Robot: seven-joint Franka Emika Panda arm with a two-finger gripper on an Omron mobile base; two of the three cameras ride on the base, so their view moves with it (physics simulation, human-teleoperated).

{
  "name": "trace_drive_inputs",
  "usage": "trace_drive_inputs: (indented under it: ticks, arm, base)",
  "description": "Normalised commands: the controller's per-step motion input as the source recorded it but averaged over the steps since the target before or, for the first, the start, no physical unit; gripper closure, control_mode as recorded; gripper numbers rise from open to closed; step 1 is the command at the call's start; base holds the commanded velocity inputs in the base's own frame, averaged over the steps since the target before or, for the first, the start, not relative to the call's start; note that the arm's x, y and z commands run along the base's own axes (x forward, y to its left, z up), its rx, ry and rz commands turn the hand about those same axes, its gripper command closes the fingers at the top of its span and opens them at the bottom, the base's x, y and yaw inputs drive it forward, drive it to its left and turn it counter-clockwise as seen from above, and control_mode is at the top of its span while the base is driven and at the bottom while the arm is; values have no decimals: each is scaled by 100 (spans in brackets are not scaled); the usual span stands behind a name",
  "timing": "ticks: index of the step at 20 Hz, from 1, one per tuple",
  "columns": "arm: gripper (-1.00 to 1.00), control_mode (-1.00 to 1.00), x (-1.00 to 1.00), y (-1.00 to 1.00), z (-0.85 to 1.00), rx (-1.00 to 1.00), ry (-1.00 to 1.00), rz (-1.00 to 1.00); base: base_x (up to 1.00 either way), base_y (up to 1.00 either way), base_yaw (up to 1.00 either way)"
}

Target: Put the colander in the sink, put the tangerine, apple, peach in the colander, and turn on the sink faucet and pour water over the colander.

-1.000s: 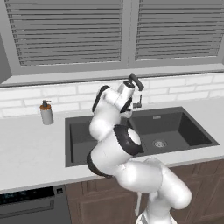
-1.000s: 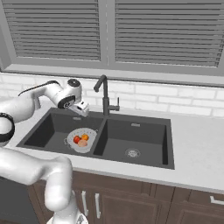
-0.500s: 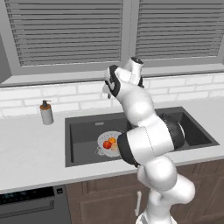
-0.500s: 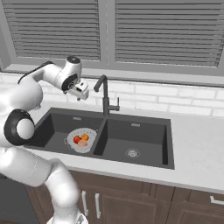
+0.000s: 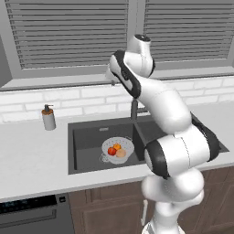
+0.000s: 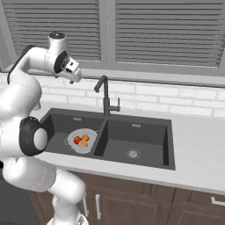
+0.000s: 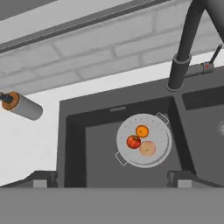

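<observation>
Fruit loaded, tap still dry: the colander [image 7: 144, 140] sits on the floor of the left basin of the sink [image 6: 151, 151], to the left of the sink faucet [image 6: 105, 96], with the apple [image 7: 133, 141], tangerine [image 7: 141, 131] and peach [image 7: 148, 148] all resting inside it. Your gripper [image 6: 74, 74] hangs high above that basin, up and to the left of the faucet's spout, jaws spread wide and holding nothing. No stream runs from the spout. By the look of it you're at the last step. Your next move calls for bringing the hand over to the small lever on the faucet's right side and pushing it on, with the spout aimed left so the flow lands in the colander.
</observation>
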Motion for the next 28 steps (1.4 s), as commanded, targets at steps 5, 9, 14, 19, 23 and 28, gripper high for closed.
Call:
trace_drive_inputs:
  ticks: [5,9,14,19,23,28]
  arm:
    - [-100,-100,-3,-63,36,-23,-11,-2]
    - [-100,-100,0,-84,0,-20,-13,-1]
    - [-100,-100,-3,-73,-1,-10,-13,0]
    - [-100,-100,-3,-43,-20,2,-10,0]
    - [-100,-100,1,-4,-25,9,-4,2]
    - [-100,-100,3,0,-12,5,0,6]
  base:
    - [0,0,0]
    - [0,0,0]
    - [0,0,0]
    - [0,0,0]
    - [0,0,0]
    - [0,0,0]
